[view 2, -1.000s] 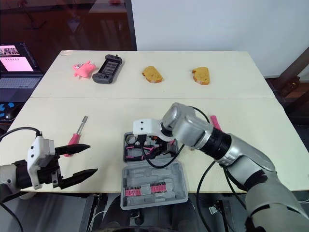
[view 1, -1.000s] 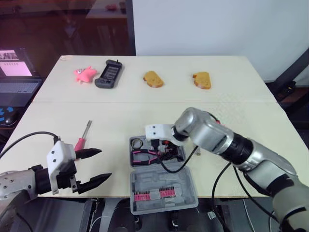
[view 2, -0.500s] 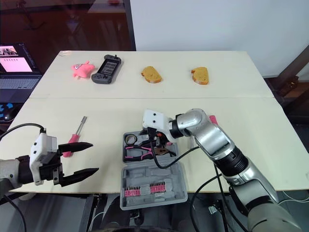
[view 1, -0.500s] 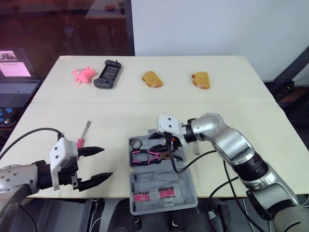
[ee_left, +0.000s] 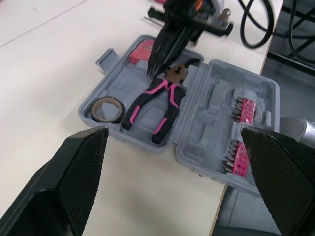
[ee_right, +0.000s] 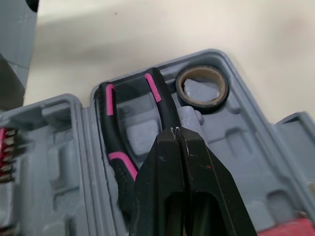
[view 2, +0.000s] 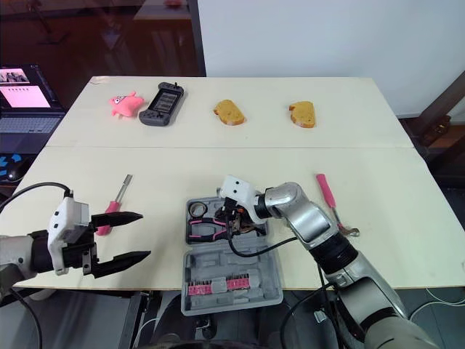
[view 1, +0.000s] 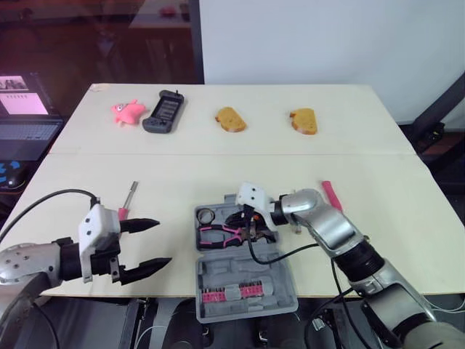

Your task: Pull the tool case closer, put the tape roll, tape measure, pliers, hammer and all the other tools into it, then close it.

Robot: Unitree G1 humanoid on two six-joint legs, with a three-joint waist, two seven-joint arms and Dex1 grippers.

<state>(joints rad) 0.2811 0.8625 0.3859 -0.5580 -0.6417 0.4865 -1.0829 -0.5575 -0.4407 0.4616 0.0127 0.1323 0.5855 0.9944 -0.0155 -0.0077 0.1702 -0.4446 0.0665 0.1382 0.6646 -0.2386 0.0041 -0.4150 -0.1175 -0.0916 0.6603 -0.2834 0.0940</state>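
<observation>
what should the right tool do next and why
Probably lift the right tool clear of the tool case and swing it toward the hammer: it is shut, holding nothing, above the pliers, which already lie in the case beside the tape roll, while the hammer lies outside it.

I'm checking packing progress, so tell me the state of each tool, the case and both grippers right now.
tool case, open flat.
tape roll, seated in the case.
pliers, lying in the case.
bit set, held in the case's near half.
hammer, on the table, outside the case.
screwdriver, on the table, outside the case.
left gripper, open, empty.
right gripper, shut, tip over the pliers.
</observation>
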